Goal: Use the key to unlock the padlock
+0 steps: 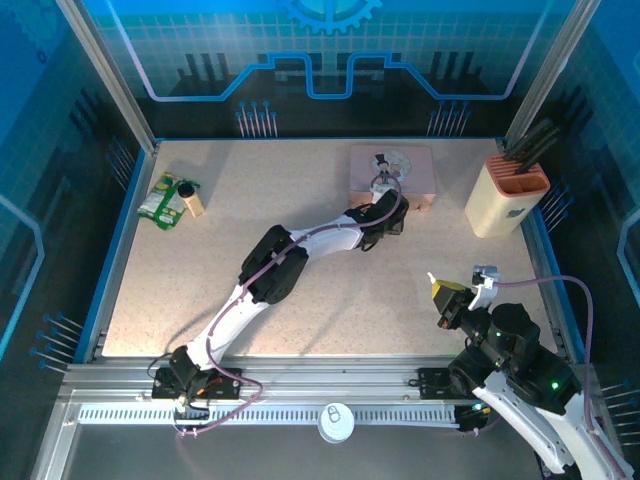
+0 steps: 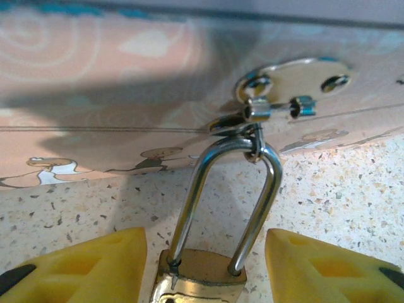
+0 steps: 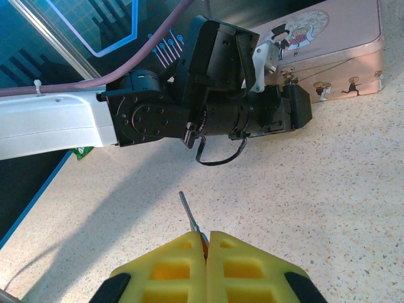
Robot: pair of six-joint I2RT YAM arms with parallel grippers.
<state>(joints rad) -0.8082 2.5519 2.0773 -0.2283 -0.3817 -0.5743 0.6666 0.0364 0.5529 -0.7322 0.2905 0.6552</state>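
Observation:
The brass padlock lies on the speckled table, its silvery shackle hooked through the metal hasp on the pink tin. My left gripper is open, one yellow finger on each side of the lock body with small gaps. From above, that gripper sits right against the front of the tin. My right gripper is shut on the key, whose thin grey shaft sticks out forward; its head is hidden between the pads. The right gripper hovers well short of the lock.
The left arm stretches diagonally across the table to the front of the tin. A beige knife block stands at the back right. A green packet and a small bottle lie at the back left.

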